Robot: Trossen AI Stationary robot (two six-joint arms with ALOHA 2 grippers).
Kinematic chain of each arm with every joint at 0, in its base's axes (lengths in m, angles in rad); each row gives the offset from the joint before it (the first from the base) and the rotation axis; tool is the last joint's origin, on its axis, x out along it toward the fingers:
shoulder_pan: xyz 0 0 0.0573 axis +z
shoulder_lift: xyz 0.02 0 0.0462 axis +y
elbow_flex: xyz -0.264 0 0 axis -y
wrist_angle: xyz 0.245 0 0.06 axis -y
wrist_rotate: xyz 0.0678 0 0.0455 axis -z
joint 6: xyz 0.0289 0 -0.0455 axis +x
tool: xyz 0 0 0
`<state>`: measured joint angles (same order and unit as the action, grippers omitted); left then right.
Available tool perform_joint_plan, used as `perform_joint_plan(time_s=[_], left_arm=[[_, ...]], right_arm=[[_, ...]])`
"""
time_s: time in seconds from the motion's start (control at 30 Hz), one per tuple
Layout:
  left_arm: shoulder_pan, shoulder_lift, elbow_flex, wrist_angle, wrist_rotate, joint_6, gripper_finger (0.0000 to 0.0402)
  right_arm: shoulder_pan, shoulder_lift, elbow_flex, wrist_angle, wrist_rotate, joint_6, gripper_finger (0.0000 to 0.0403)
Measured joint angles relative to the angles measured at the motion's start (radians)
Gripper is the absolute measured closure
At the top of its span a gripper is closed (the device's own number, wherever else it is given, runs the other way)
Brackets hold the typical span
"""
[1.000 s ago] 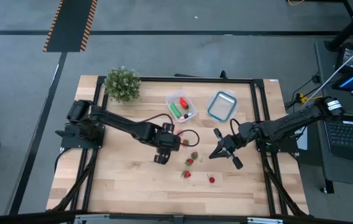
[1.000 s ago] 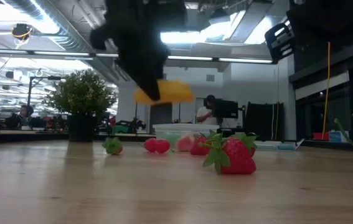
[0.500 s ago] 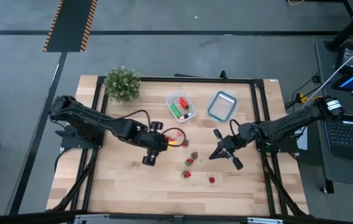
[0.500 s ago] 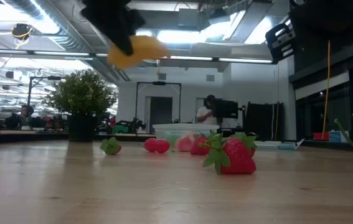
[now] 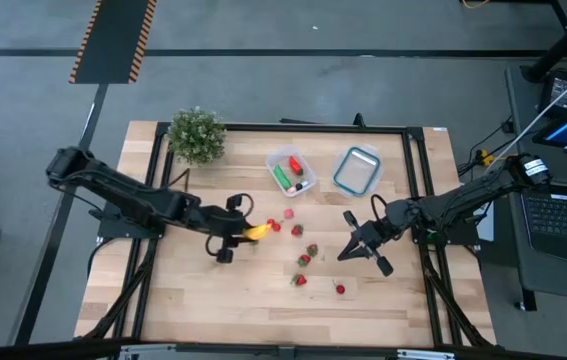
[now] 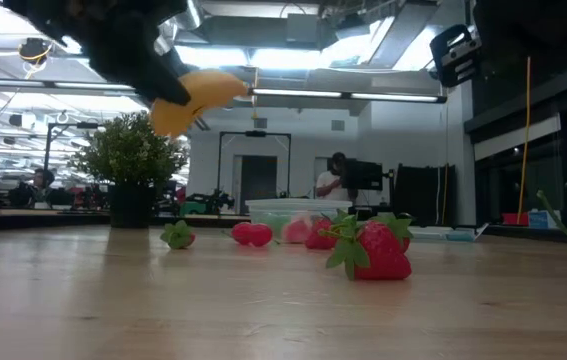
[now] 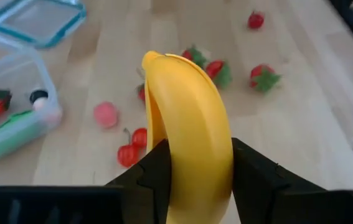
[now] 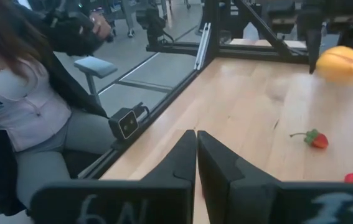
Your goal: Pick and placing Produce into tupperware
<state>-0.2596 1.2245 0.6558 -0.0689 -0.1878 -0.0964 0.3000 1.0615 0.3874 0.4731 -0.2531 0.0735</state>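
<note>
My left gripper (image 5: 238, 236) is over the table's middle left, shut on the yellow banana (image 5: 256, 232), which shows high in the low view (image 6: 193, 93). The clear tupperware (image 5: 289, 172) stands at the far middle and holds a green piece and red pieces. Several small strawberries (image 5: 304, 258) and red pieces (image 5: 281, 220) lie on the wood between the two grippers. My right gripper (image 5: 345, 250) hovers shut at the middle right and holds nothing. My left gripper pinches the banana's two sides (image 7: 192, 163) between its two fingers (image 7: 156, 177), across the fruit. The fingers come slanting down from the table's left. The banana is lifted clear of the table, and its free end (image 7: 152, 60) sticks out beyond the fingertips toward the table's right.
A blue-rimmed clear piece (image 5: 356, 170) lies right of the tupperware. A bushy potted plant (image 5: 196, 133) stands at the far left corner. A person sits beyond the table's edge in the right wrist view (image 8: 20, 106). Bare wood (image 5: 193, 295) lies along the near edge.
My left gripper has drawn back toward the table's left edge with the banana and tipped up from pointing steeply down to a shallower slant. The banana has stayed in the hold, clear of the table.
</note>
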Motion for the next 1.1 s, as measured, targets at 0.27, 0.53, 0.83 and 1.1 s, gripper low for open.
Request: perform_joint_plan(time_s=[0.27, 0.53, 0.83, 1.1], left_arm=[[0.014, -0.050, -0.188, 0.352, 0.046, 0.057, 0.0280], [0.083, -0.049, -0.280, 0.645, 0.222, 0.106, 0.0280], [0.118, -0.049, -0.290, 0.693, 0.235, 0.104, 0.0280], [0.118, -0.049, -0.290, 0.692, 0.073, 0.102, 0.0280]], right_arm=[[0.000, 0.000, 0.000, 0.008, 0.000, 0.000, 0.0385], [0.000, 0.000, 0.000, 0.010, 0.000, 0.000, 0.0385], [0.000, 0.000, 0.000, 0.010, 0.000, -0.003, 0.0385], [0.000, 0.000, 0.000, 0.010, 0.000, -0.004, 0.0385]])
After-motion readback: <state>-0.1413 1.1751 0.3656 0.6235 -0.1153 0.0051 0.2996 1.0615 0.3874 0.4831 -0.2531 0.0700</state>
